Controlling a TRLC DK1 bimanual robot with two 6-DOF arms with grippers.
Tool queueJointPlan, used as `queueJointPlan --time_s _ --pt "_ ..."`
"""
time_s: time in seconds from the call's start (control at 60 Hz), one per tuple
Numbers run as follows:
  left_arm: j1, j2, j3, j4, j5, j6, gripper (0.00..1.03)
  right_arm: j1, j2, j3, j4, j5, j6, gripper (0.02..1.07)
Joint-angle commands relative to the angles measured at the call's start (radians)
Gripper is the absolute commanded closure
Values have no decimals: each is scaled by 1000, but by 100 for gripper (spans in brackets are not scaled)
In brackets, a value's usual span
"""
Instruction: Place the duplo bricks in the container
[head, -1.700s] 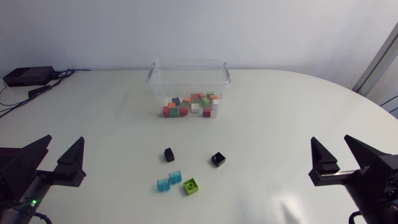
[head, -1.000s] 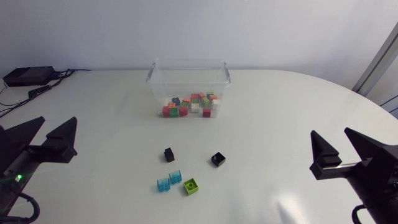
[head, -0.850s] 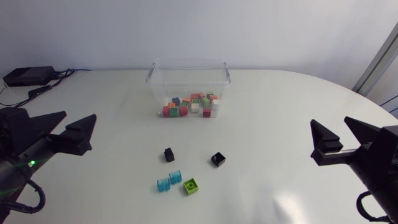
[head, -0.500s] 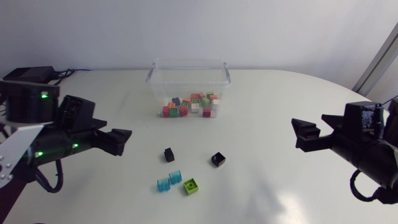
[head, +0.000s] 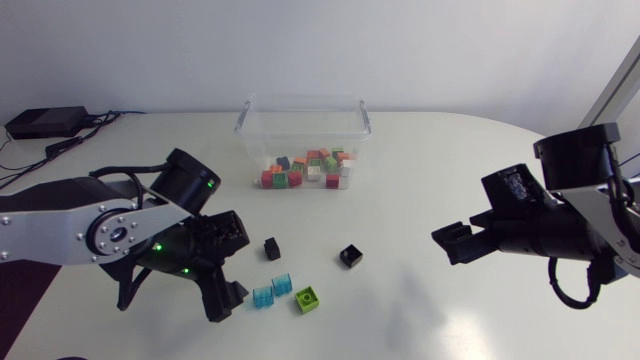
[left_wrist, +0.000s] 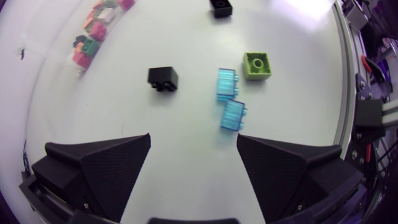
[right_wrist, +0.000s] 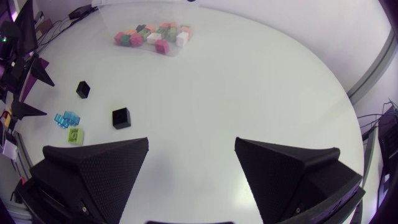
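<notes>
My left pincer (left_wrist: 193, 137): fingers spread wide, nothing between them, pointed down at the counter (head: 420, 170). Just ahead of it lies the near blue brick (left_wrist: 233, 116), with the far blue brick (left_wrist: 227, 84) close beside it; I cannot tell whether the two touch. Green brick (left_wrist: 257, 65), hollow underside up, sits just beside the far blue one. Black brick (left_wrist: 163, 78) lies near, off to the other side; second black brick (left_wrist: 221, 7) farther ahead. My right pincer (right_wrist: 192, 142): also spread, holding nothing, over my right part of the counter, well apart from all five loose bricks. Container (head: 300, 101): clear, upright at the counter's far side, with a heap of mixed bricks (head: 305, 168) inside.
</notes>
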Motion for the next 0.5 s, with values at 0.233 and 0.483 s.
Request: queueJointPlan --time_s 0.233,0.483 --pt "-54 137 43 -29 65 139 10 66 113 50 -4 -77 4 7" --pt "-57 206 43 68 106 185 15 167 161 49 34 -76 6 7"
